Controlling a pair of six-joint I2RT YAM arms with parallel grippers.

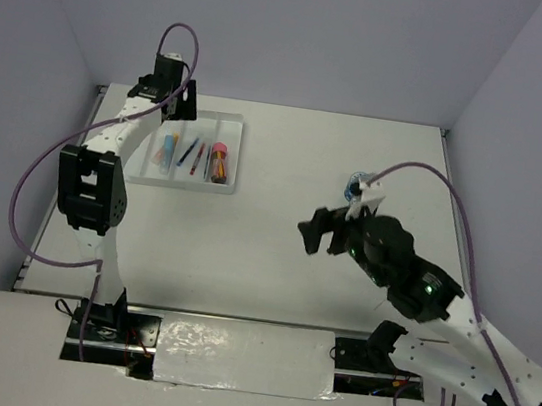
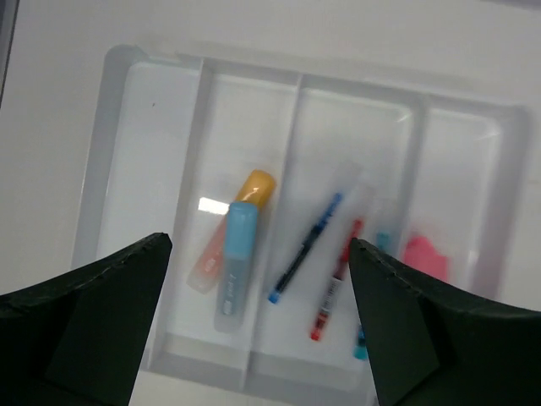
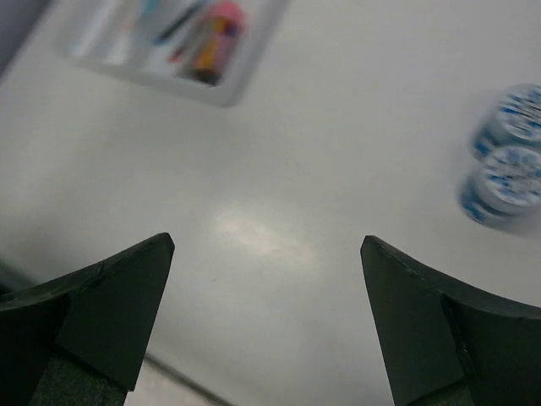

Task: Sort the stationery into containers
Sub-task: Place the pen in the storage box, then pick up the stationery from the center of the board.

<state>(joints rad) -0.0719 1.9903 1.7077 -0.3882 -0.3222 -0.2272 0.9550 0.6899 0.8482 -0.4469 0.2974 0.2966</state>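
Now left gripper [image 2: 258,245] gapes empty over the tray [image 2: 101,127]; right gripper [image 3: 269,241], equally wide, near two tubs [image 3: 505,179].

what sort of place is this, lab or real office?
Probably a lab test cell: white table boxed by plain walls, left arm and right arm bolted at its near edge, a stationery tray as prop.

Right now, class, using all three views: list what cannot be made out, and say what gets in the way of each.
- Top view: the two blue-lidded tubs are mostly hidden behind the right arm.
- Left wrist view: the pink-capped piece is partly covered by the left pincer.
- Right wrist view: the tray is blurred and cut off by the top edge, so its contents cannot be told apart.
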